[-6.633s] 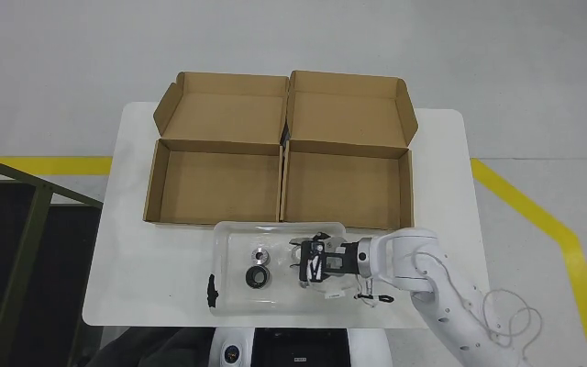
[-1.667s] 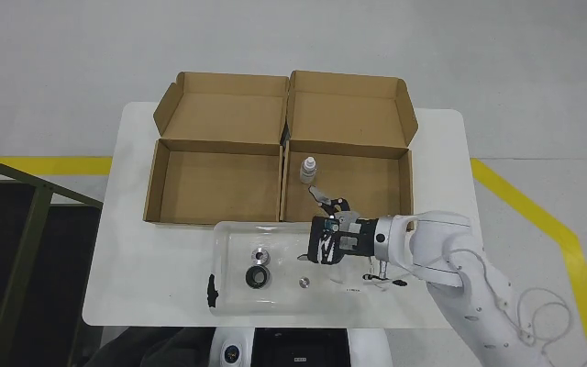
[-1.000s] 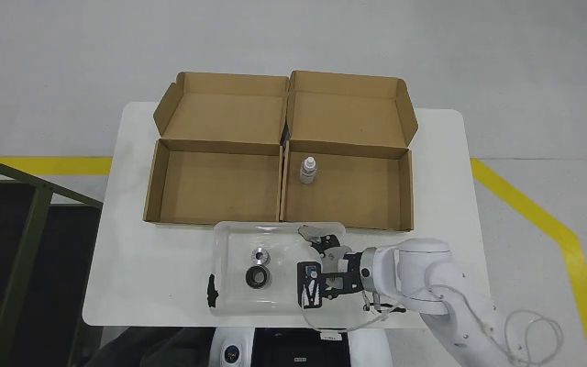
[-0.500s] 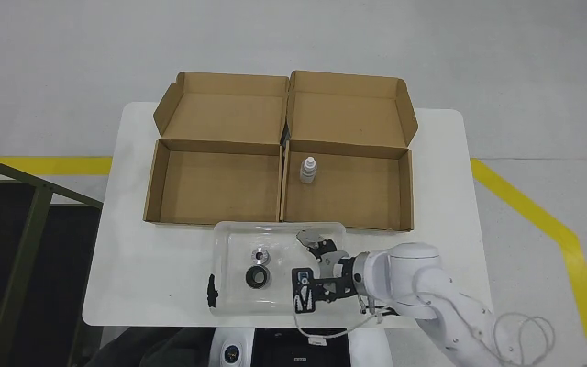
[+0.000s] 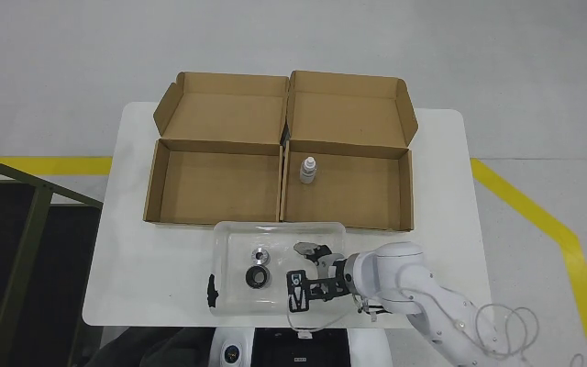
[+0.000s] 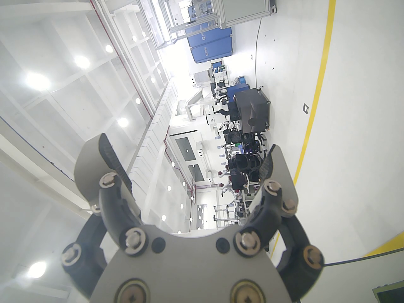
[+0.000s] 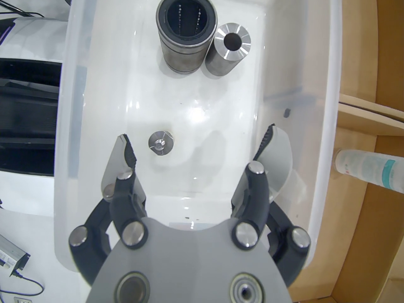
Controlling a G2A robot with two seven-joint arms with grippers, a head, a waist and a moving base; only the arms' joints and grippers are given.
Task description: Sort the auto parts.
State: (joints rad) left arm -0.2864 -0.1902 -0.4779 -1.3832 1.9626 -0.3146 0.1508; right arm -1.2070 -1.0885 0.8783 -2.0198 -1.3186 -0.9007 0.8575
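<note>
Working with the right gripper (image 7: 198,141), spread wide and holding nothing, still well above the translucent white plastic tray (image 7: 328,64) at the near edge of the white table (image 5: 440,183). On the tray floor, within that span: the small round silver metal stud (image 7: 161,142), standing on end, off-centre, just beside the near-wall finger (image 7: 124,156) and well apart from the other. Round from above, so no long axis to line up with. Calls, by my reading, only for a slight sideways shift toward the tray's near wall to centre the span, then a straight drop and a close. Farther ahead, past the fingertips and toward the robot's left: the large dark steel cylindrical bearing (image 7: 186,45) and the shorter bright silver metal bushing (image 7: 228,50), both upright with bores up, just beside each other, too close to say whether touching. Beyond the tray's far wall, two open brown cardboard boxes (image 5: 215,188) side by side; in the right-hand box (image 5: 367,193), near its left wall, a small white plastic bottle (image 5: 310,170). As for the left gripper (image 6: 189,151): likewise spread wide and empty, aimed away from the table, hence plainly a pick for the right arm. Main risk, as judged: nudging the stud with the near finger on the way down and skating it across the slick floor.
</note>
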